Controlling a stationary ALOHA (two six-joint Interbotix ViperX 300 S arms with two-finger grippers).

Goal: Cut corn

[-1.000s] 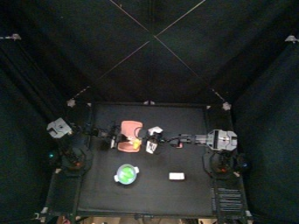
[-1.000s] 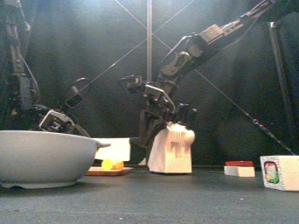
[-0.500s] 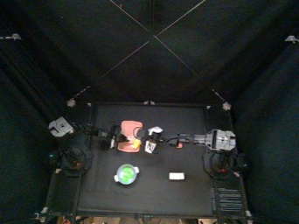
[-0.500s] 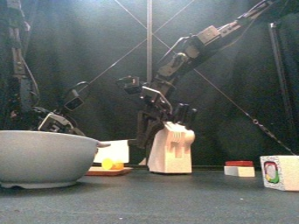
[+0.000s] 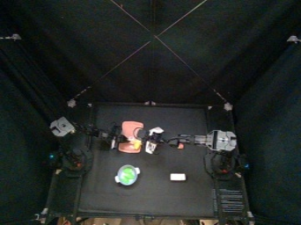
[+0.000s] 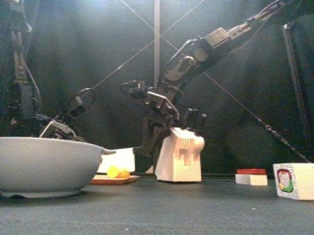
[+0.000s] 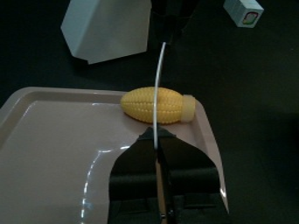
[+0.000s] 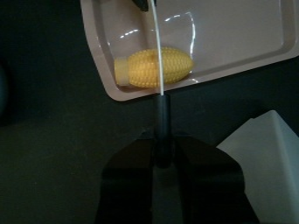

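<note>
The corn [image 7: 158, 105] is a stubby yellow piece lying on the salmon-pink board [image 7: 59, 131], near the board's edge on the right arm's side. My right gripper [image 8: 159, 144] is shut on a knife's dark handle. The thin blade [image 8: 155, 44] runs edge-on across the corn [image 8: 156, 67]. My left gripper [image 7: 160, 162] is over the board's opposite end, jaws together, close to the blade's tip. In the top view the two grippers meet at the board [image 5: 129, 134]. The front view shows the corn [image 6: 117, 172] low behind the dish.
A white knife block [image 6: 181, 156] stands just right of the board. A grey round dish [image 5: 127, 176] sits near the table's front and looms in the front view [image 6: 43, 163]. A small white block [image 5: 178, 177] lies at the front right.
My right gripper with the knife has shifted slightly leftwards in the front view. The corn, the board and the left arm have hardly moved.
</note>
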